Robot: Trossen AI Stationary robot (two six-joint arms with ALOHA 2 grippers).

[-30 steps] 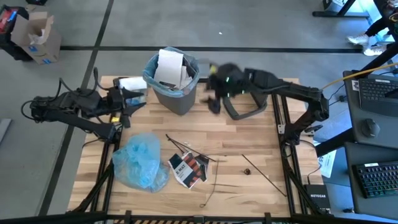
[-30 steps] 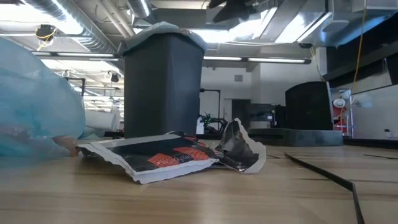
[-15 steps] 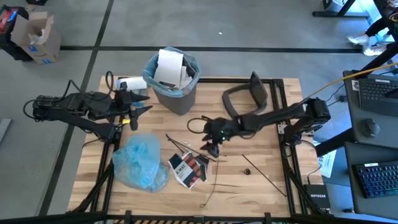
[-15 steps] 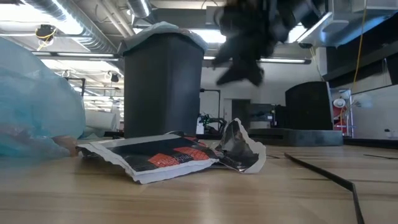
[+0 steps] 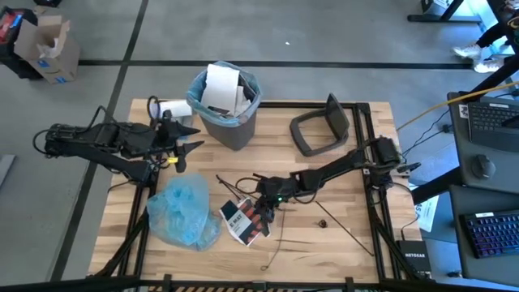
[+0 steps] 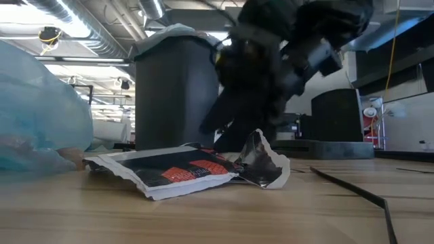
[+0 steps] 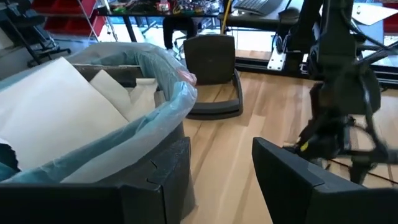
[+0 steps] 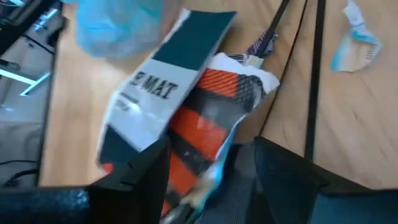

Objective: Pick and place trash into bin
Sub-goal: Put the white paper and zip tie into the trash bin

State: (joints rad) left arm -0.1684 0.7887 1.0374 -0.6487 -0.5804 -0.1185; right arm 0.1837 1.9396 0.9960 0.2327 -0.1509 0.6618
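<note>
On the bench (image 5: 340, 203) stands one bin (image 5: 227, 113), near the far edge and toward the left, with a light blue liner; it holds at least two sheets of white paper (image 5: 219, 88). Its grey lid (image 5: 318, 131) lies by itself on the bench to the right of the bin, also near the far edge. At least two overlapping pieces of red, black and white printed packaging lie near the middle of the front half of the bench; in the right wrist view the letters "MAT" can be read on the white part of one, the rest of the writing is too blurred. The right gripper (image 5: 268, 204) is low over the right end of these pieces, and its two fingers (image 8: 134, 180) stand apart on both sides of a crumpled edge; I cannot tell if they already press it. One crumpled light blue bag (image 5: 183, 209) lies close to the left of the printed pieces. At least three thin dark sticks (image 5: 345, 229) lie around the printed pieces and toward the front right corner. The left gripper (image 5: 183, 139) waits beside the bin on its left, with fingers open and nothing between them.
</note>
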